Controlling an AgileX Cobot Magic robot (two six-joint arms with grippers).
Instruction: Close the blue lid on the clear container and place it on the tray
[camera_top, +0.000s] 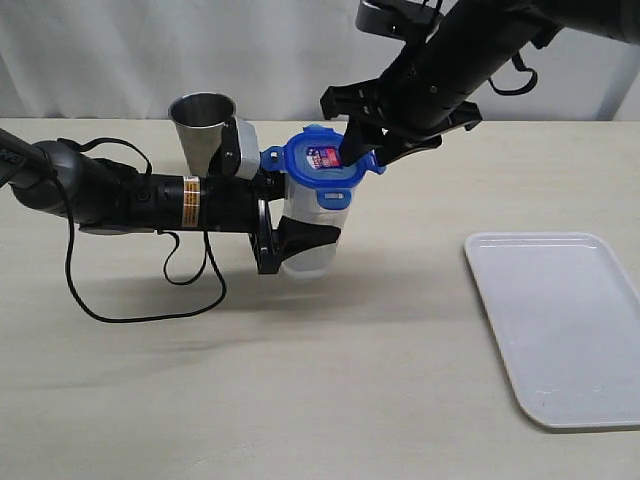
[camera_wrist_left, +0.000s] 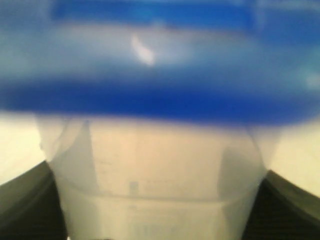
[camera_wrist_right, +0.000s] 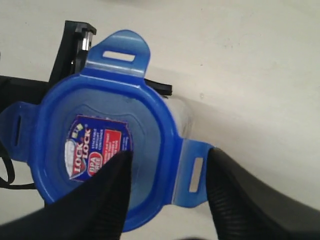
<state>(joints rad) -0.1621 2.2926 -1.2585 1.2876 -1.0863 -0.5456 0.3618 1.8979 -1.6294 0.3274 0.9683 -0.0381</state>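
Note:
The clear container (camera_top: 310, 238) stands upright at the table's middle, with my left gripper (camera_top: 288, 240) shut around its lower body from the left. In the left wrist view the container (camera_wrist_left: 160, 185) fills the frame between the dark fingers (camera_wrist_left: 25, 200), under the blurred blue lid (camera_wrist_left: 150, 95). The blue lid (camera_top: 322, 160) rests on the container's rim with its snap tabs sticking outward. My right gripper (camera_top: 364, 152) is open just above the lid's right edge. In the right wrist view it (camera_wrist_right: 170, 156) straddles the lid (camera_wrist_right: 105, 125) rim and one tab. The tray (camera_top: 560, 325) lies at the right.
A grey steel cup (camera_top: 203, 125) stands just behind the left gripper's wrist. The left arm's black cable (camera_top: 150, 295) loops over the table in front of it. The tray reaches the right edge of the exterior view.

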